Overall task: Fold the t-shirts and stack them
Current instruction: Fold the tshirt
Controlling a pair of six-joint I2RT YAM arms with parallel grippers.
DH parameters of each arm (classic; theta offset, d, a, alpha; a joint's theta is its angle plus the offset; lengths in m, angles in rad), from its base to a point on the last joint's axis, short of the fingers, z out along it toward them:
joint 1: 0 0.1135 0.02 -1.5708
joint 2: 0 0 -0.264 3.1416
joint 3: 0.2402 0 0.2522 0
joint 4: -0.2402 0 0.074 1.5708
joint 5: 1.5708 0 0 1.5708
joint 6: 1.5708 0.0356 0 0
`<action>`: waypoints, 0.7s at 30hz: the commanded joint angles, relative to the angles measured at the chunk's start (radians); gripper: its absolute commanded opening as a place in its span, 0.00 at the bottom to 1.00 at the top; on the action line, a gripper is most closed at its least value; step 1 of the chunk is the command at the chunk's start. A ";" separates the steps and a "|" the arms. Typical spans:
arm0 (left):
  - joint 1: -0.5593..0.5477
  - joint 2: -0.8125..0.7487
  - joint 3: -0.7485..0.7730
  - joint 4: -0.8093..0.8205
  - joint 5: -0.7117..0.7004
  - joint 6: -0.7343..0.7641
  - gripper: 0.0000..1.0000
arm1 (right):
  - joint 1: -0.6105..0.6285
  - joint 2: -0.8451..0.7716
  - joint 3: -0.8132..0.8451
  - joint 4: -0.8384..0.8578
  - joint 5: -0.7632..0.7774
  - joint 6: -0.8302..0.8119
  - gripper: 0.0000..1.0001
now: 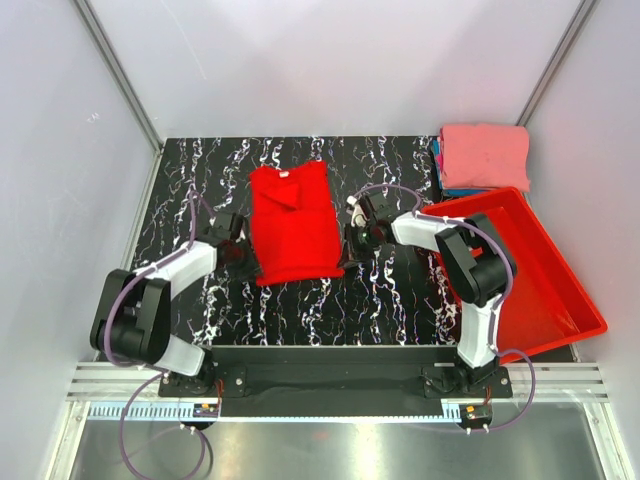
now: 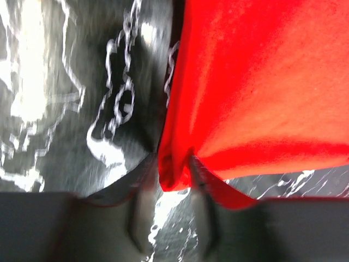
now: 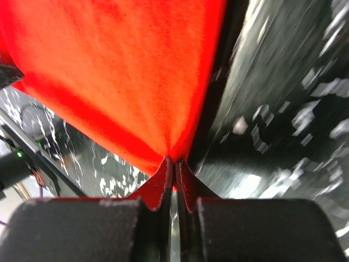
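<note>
The task is partly done. At the far right corner of the worktop (image 1: pixel 330 310) lies a stack of finished shirts. On top is a pink shirt (image 1: pixel 485 155), folded into a neat rectangle. Under it are blue shirts (image 1: pixel 439 168), of which only the edges show, so their number cannot be told.

The red shirt (image 1: pixel 293 225) lies in the middle of the worktop, with its collar toward the far side. It is already narrowed into a long rectangle, so the lengthwise folds seem to be made. Both arms work at its near half.

The right gripper (image 1: pixel 350 240) is at the right edge of the red shirt. In the right wrist view its fingers (image 3: pixel 158 188) are pressed together on a pinch of red cloth, and wrinkles spread out from that pinch. The left gripper (image 1: pixel 243 262) is at the near left corner. In the left wrist view its fingers (image 2: pixel 139 207) stand apart, with the corner of the cloth between them, so it does not seem to clamp the shirt.

What is left, most likely, is to fold the red shirt across and lay it on the pink shirt. No other unfolded shirt is visible.

There is one container, the red bin (image 1: pixel 560 300), on the right side. Only its bare floor and walls show, with no shirt inside, though the right arm hides its near left corner. The stack is outside the bin, just behind its far wall.
</note>
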 commanded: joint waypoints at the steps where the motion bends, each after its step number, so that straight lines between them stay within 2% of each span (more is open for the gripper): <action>1: -0.017 -0.085 -0.047 -0.069 -0.066 -0.017 0.41 | 0.043 -0.099 -0.054 -0.027 0.067 0.023 0.08; 3: -0.030 -0.129 -0.079 -0.067 -0.054 -0.023 0.43 | 0.055 -0.142 -0.073 -0.027 0.075 0.041 0.12; 7: -0.034 -0.165 -0.108 -0.047 -0.040 -0.028 0.56 | 0.070 -0.196 -0.114 -0.031 0.125 0.069 0.26; 10: -0.028 -0.181 -0.127 0.005 0.009 -0.042 0.62 | 0.072 -0.214 -0.136 -0.024 0.127 0.112 0.35; 13: -0.016 -0.186 -0.142 0.060 0.056 -0.056 0.64 | 0.073 -0.219 -0.153 -0.008 0.118 0.156 0.40; 21: -0.005 -0.137 -0.181 0.083 0.095 -0.073 0.63 | 0.084 -0.183 -0.170 0.012 0.130 0.209 0.41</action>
